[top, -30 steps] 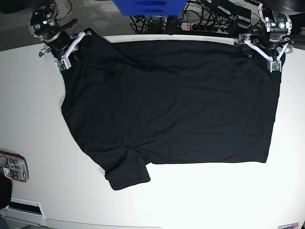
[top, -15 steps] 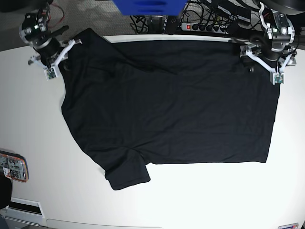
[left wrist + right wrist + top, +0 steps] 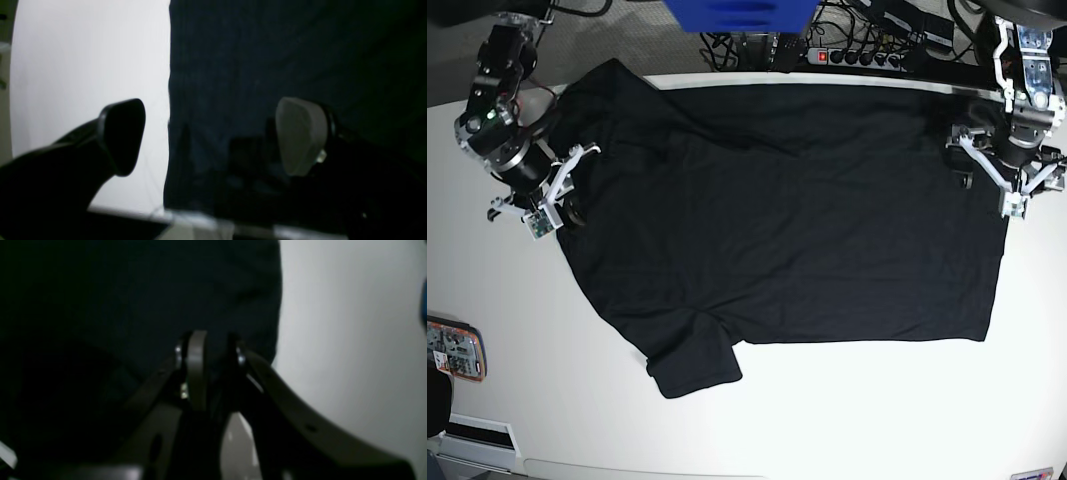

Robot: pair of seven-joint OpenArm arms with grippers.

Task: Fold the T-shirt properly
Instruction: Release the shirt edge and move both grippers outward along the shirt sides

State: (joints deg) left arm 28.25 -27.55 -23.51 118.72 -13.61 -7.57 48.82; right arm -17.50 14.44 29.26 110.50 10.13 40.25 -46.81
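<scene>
The black T-shirt [image 3: 787, 210] lies spread flat on the white table [image 3: 877, 410], with one sleeve [image 3: 692, 365] folded at the near left. My left gripper [image 3: 1008, 196] hangs open at the shirt's right edge. In the left wrist view the left gripper [image 3: 213, 136] straddles that edge, one finger [image 3: 123, 136] over bare table and the other over the T-shirt [image 3: 267, 56]. My right gripper [image 3: 570, 208] is at the shirt's left edge. In the right wrist view the right gripper [image 3: 215, 363] has its fingers close together over the T-shirt [image 3: 133, 300], and no cloth shows between them.
A power strip [image 3: 852, 55] and tangled cables lie behind the table's far edge, beside a blue object [image 3: 737, 15]. An orange-rimmed item [image 3: 452, 350] sits at the left edge. The table's near edge runs along the bottom of the base view.
Both arms have moved from the shirt's far corners toward the near side, along its left and right edges. The shirt has stayed in place.
</scene>
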